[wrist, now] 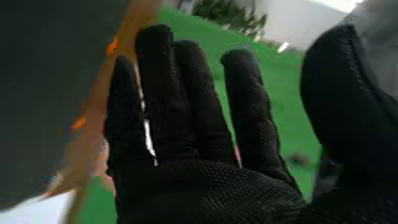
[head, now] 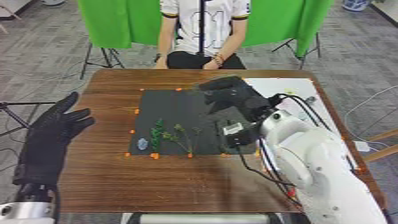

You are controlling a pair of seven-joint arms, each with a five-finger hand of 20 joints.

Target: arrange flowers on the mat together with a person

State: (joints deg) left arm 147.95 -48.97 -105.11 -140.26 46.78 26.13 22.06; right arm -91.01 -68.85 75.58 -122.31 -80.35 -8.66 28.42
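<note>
Over the upper right part of the dark mat point(head: 169, 107) is my right hand point(head: 233, 95), its fingers straight and nothing held. The right wrist view has this right hand point(wrist: 204, 185) with fingers extended and thumb apart. Off the mat's left side, by the table's left edge, my left hand point(head: 64, 120) is open and empty. On the mat's lower left lie a pale blue flower point(head: 142, 144), a green leafy stem point(head: 156, 135) and a branching stem with yellowish tips point(head: 182, 137). My right arm partly covers the mat's right side.
A white sheet point(head: 289, 87) with small items lies at the table's right, partly behind my right arm. Orange markers point(head: 155, 156) edge the mat. Black cables hang from the right arm. A person sits across the brown table point(head: 102, 190).
</note>
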